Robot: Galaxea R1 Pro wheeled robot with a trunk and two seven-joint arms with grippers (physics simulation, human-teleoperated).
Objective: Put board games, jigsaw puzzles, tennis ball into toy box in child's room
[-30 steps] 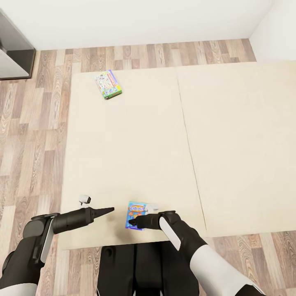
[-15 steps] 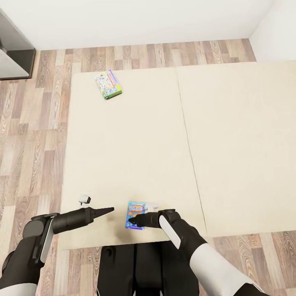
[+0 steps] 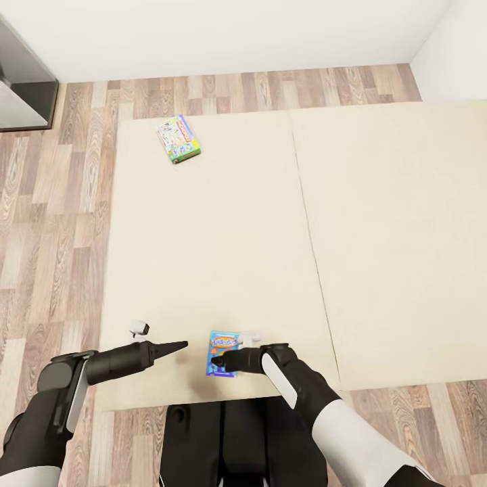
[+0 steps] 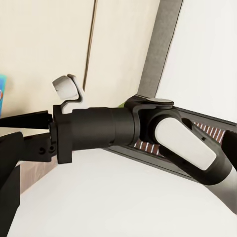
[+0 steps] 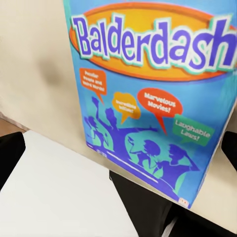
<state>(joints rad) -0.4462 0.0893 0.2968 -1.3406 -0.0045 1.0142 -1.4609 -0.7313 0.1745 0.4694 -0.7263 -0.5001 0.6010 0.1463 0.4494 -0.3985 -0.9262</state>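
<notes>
Head view: right gripper sits low over the near edge of the cream bed, right on top of the blue Balderdash board game, which lies flat just past the fingertips and partly under them; whether the fingers are apart or pinched I cannot tell from here, contact not clear either. Right wrist view has the Balderdash board game close up, cover facing the camera, 2 dark finger bits at the frame sides so the jaws look spread either side of the box, not clamped, still not sure. Left gripper is just beside the right one, off to its left, pointing toward it over the bed, holding nothing; fingers look together as 1 dark point. Second board game, green and white, lies well ahead of both grippers near the bed's far left corner. Wood floor left of the left arm
</notes>
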